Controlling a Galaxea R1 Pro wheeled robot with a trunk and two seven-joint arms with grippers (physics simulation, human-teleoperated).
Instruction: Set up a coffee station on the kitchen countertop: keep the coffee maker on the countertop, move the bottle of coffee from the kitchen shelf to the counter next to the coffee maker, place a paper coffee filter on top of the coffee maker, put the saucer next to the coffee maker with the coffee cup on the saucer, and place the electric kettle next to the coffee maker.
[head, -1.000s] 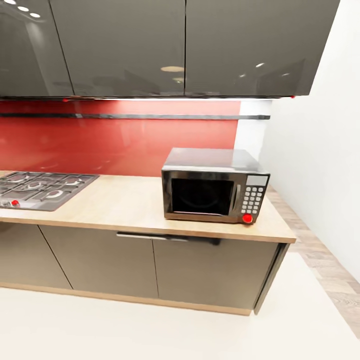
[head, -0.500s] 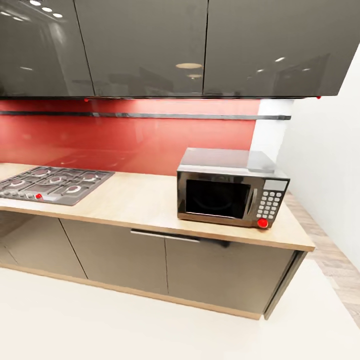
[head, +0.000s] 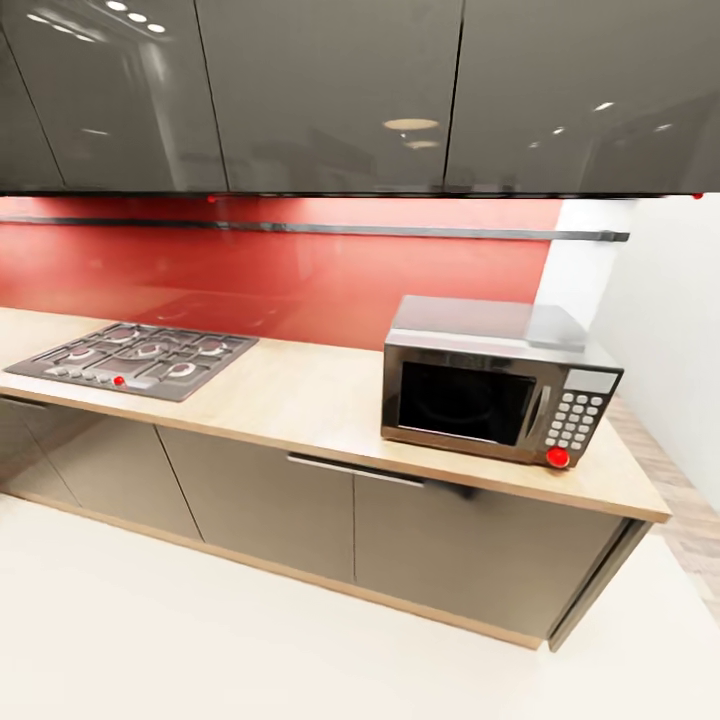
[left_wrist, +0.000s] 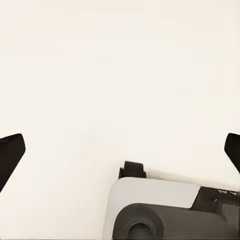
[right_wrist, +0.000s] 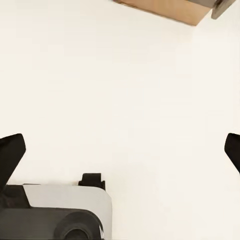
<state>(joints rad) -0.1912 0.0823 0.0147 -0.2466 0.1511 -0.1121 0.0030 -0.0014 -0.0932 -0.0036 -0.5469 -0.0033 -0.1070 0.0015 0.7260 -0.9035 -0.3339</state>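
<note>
Nearest, both grippers are hanging over the pale floor (head: 200, 640). Through the left wrist camera, the left gripper (left_wrist: 120, 150) is holding its jaws wide, with nothing between the dark fingertips (left_wrist: 10, 152), and part of the robot's grey base (left_wrist: 165, 210) is showing below it. Through the right wrist camera, the right gripper (right_wrist: 120, 150) is likewise gaping wide and empty above the floor, with a strip of the wooden plinth (right_wrist: 165, 10) lying beyond it.

Farther off, the countertop (head: 300, 400) is running across grey cabinets (head: 260, 500). A microwave (head: 495, 390) is sitting near its right end, close to the front edge, and a gas hob (head: 135, 358) is lying toward its left end. Behind them a red backsplash (head: 250, 275) is rising to dark wall cabinets (head: 330, 95).
</note>
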